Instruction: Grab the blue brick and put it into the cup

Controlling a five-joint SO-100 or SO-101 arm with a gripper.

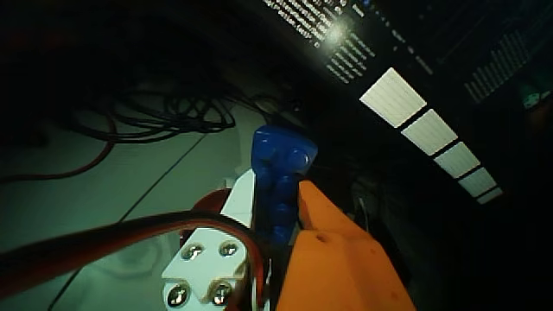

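Blue brick (283, 177) clamped in claw (278, 186), dim desk (104, 207).

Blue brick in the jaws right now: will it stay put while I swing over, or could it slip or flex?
The blue brick looks like rigid moulded plastic with studs, so flexing is unlikely. It seems small and probably light. Its glossy surface may be slippery, and much of it projects beyond the gripper, so it could pivot if bumped.

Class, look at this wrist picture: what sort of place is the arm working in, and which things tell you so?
Probably a dim home or lab computer desk: a lit dark monitor screen with text fills the upper right, tangled dark cables lie on the pale tabletop, and the orange and white gripper holds a blue studded plastic brick.
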